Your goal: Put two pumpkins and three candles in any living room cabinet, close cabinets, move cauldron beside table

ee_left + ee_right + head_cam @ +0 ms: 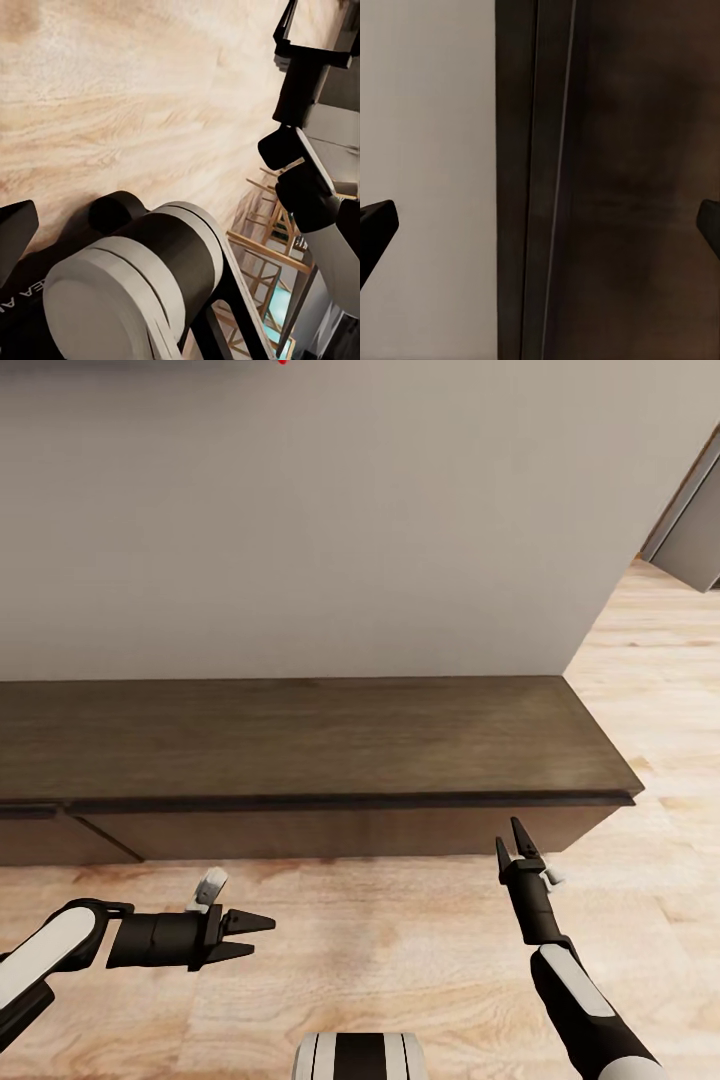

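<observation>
Both empty tools (262, 937) (519, 843) before cabinet (300, 745)

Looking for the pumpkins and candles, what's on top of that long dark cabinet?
The cabinet top looks bare: dark wood only, with the grey wall behind. Its drawers appear shut, so their contents are hidden.
</observation>
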Robot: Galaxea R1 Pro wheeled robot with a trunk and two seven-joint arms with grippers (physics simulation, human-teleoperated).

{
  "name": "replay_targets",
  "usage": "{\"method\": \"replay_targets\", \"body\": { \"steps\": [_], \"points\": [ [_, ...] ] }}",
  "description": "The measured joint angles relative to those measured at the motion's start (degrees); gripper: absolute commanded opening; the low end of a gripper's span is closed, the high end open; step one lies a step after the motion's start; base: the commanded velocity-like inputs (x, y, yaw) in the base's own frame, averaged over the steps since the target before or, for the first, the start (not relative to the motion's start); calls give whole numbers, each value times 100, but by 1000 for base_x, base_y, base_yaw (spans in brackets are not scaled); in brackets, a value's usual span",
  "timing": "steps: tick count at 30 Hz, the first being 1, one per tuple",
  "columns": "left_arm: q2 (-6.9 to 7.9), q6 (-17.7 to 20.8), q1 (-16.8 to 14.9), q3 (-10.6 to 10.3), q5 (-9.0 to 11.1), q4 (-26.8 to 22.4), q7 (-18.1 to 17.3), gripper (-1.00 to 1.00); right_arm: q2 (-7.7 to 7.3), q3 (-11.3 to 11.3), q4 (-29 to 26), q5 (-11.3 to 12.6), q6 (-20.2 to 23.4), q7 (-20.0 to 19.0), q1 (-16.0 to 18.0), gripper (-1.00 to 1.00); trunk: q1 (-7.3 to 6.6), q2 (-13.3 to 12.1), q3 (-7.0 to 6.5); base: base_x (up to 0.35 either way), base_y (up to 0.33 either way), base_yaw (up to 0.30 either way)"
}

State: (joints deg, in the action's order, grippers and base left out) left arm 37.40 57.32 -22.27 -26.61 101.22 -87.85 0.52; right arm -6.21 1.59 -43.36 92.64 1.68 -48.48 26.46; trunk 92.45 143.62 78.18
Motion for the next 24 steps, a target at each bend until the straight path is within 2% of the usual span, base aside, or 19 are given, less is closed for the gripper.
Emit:
{"method": "replay_targets", "body": {
  "steps": [10, 24],
  "points": [
    [0, 2, 0, 7, 0, 5, 4, 100, 1, 0, 0, 0, -1, 0, -3, 100, -1, 0, 0, 98, 0, 0],
    [0, -2, 0, -1, -4, 5, 3, 100, 4, 7, 4, -1, -1, 0, -3, 100, 0, 0, 0, 38, 0, 0]
  ]
}}
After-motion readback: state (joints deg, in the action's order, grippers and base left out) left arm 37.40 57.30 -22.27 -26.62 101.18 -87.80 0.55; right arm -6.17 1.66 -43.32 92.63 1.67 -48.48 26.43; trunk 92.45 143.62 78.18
